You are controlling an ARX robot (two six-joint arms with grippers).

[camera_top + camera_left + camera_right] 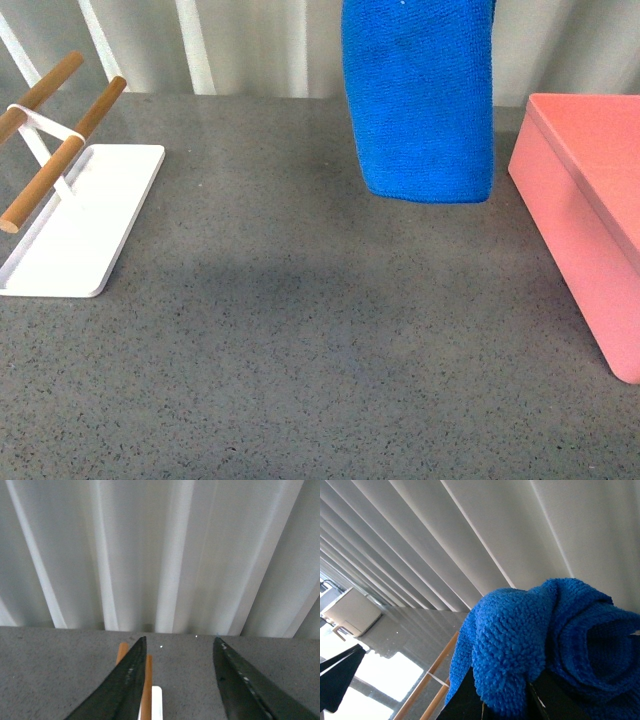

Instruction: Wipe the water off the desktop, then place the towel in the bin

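Bright blue fluffy towel (420, 100) hangs clamped in right tool (506, 697) above speckled grey desk (300, 330); left tool (179, 640) spread, empty. Likely binning step: next, carry over salmon-pink plastic bin (580, 200), release.

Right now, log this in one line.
right gripper: shut on bright blue fluffy towel, hanging above speckled grey desktop | left gripper: open | salmon-pink plastic bin: towel not inside

A pale, vertically ribbed wall (250, 45) rises behind, softly and evenly lit.

We find the middle desktop (300, 340) free; white tray (100, 220) blocks left, bin (570, 230) right, towel (420, 100) hangs far centre.
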